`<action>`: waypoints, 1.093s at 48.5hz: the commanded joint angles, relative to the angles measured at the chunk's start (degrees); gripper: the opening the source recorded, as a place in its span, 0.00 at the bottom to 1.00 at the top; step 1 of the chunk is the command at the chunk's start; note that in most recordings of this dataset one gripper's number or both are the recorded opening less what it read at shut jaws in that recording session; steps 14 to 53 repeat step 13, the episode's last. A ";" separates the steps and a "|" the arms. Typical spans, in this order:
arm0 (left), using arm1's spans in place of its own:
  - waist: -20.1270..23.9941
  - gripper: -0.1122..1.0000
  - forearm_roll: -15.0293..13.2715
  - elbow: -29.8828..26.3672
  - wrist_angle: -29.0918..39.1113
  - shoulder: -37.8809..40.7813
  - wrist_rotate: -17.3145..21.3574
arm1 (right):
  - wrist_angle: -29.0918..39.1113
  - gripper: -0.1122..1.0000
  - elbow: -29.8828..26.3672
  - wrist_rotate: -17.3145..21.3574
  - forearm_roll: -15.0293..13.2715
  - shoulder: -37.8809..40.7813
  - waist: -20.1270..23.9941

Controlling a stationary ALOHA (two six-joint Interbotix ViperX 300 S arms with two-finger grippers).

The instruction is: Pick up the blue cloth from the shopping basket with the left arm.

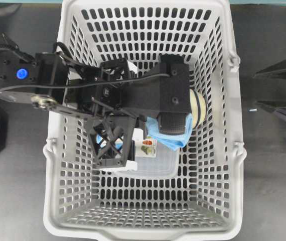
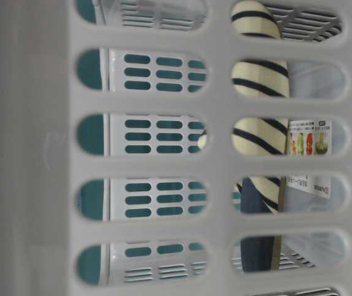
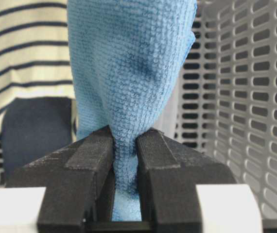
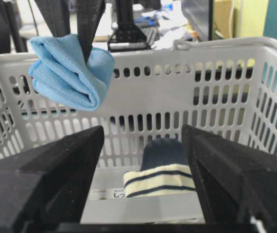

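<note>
Black lattice and housing of the left arm (image 1: pixel 133 95) fill the overhead view nearest my camera, reaching in from nine o'clock over the shopping basket (image 1: pixel 218 150); the blue cloth (image 1: pixel 173 136) peeks out at about five o'clock of the wrist, above a clear plastic box (image 1: pixel 158 160), with the striped slipper (image 1: pixel 199 108) at three o'clock. At table level I see only basket wall, slipper stripes and the box label. From the left wrist, the left gripper (image 3: pixel 125 145) is pinched narrow on a gathered fold of the cloth, which hangs limp: I judge it light, soft, and best held by such a bunched pinch. From the right wrist, the right gripper (image 4: pixel 143 170) stands wide and empty, while the cloth dangles at ten o'clock, level with the basket rim.
</note>
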 commanded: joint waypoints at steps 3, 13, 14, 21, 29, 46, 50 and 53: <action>-0.09 0.18 0.18 -0.70 -0.18 -0.70 0.09 | -0.26 0.67 -0.97 0.00 0.18 0.26 -0.18; -0.09 0.18 0.18 -0.70 -0.18 -0.53 0.09 | -0.26 0.67 -0.97 -0.09 0.18 0.26 -0.18; -0.09 0.18 0.18 -0.70 -0.18 -0.53 0.09 | -0.26 0.67 -0.97 -0.09 0.18 0.26 -0.18; -0.09 0.18 0.18 -0.70 -0.18 -0.53 0.09 | -0.26 0.67 -0.97 -0.09 0.18 0.26 -0.18; -0.09 0.18 0.18 -0.70 -0.18 -0.53 0.09 | -0.26 0.67 -0.97 -0.09 0.18 0.26 -0.18; -0.09 0.18 0.18 -0.70 -0.18 -0.53 0.09 | -0.26 0.67 -0.97 -0.09 0.18 0.26 -0.18; -0.09 0.18 0.18 -0.70 -0.18 -0.53 0.09 | -0.26 0.67 -0.97 -0.09 0.18 0.26 -0.18; -0.09 0.18 0.18 -0.70 -0.18 -0.53 0.09 | -0.26 0.67 -0.97 -0.09 0.18 0.26 -0.18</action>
